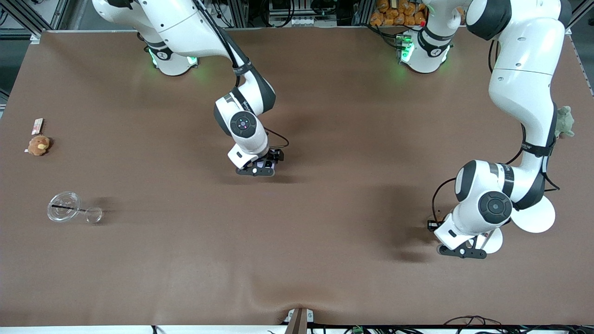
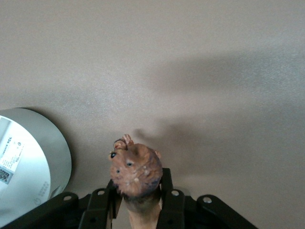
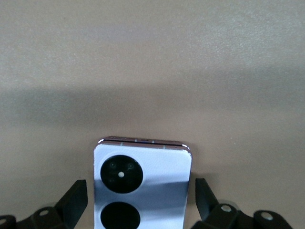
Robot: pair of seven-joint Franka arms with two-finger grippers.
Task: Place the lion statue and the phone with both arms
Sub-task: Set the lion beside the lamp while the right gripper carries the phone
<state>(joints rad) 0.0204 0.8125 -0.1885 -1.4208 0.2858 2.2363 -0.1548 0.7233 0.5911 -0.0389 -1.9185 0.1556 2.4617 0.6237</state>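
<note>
Lion statue (image 2: 136,174): clamped between the fingers of the left gripper (image 1: 464,250), head poking out past the fingertips, body running back along the gripper's own line. Long axis thus in line with the reach. Carried at the left arm's end of the table (image 1: 325,260), low, just over the surface by the look of the close shadow; contact with the table not certain. White disc (image 2: 28,164) just beside the gripper in the left wrist view; in the front view two white round shapes lie partly under that arm.

Phone (image 3: 142,183): lying flat, face down, two black camera circles showing, long axis pointing straight out from the right gripper (image 1: 259,168). Sits between the fingers (image 3: 71,202), a clear gap on either side, neither pad touching, so spread wide and holding nothing. Located mid-table, toward the right arm's end from centre, farther from the front camera than the lion.

Judgement: phone looks about to be grasped, squarely bracketed; closing the fingers comes next. Lion not yet released; a descent along the gripper's line comes first, head leading, then opening.

Elsewhere: orange plush (image 1: 38,145) and a clear cup (image 1: 64,206) with its lid at the right arm's end; green plush (image 1: 564,121) at the left arm's end.
</note>
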